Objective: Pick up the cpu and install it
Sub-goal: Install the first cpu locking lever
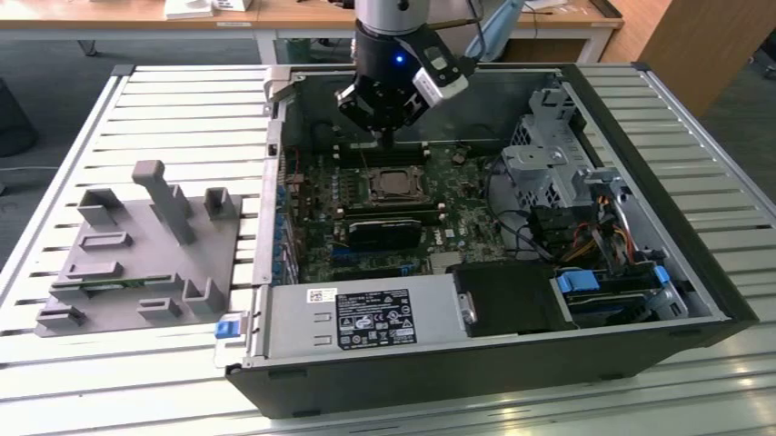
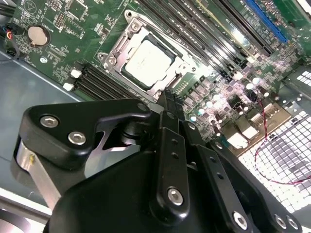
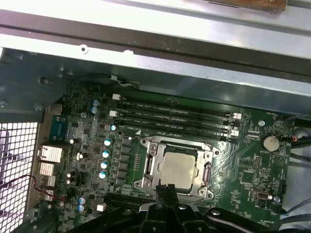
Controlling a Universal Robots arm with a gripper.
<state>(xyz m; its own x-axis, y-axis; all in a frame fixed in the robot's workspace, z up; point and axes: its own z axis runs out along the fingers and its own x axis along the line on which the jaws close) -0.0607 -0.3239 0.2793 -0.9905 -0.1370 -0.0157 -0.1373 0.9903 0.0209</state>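
Your end effector hovers over the open case, fingers pinched together on nothing. The cpu already lies in its socket, just beside the closed fingertips in both wrist views. Risk, as I judge it: a downward slip would strike the chip or socket frame, since the tips hang so close above

Slatted table bears grey tray, computer case
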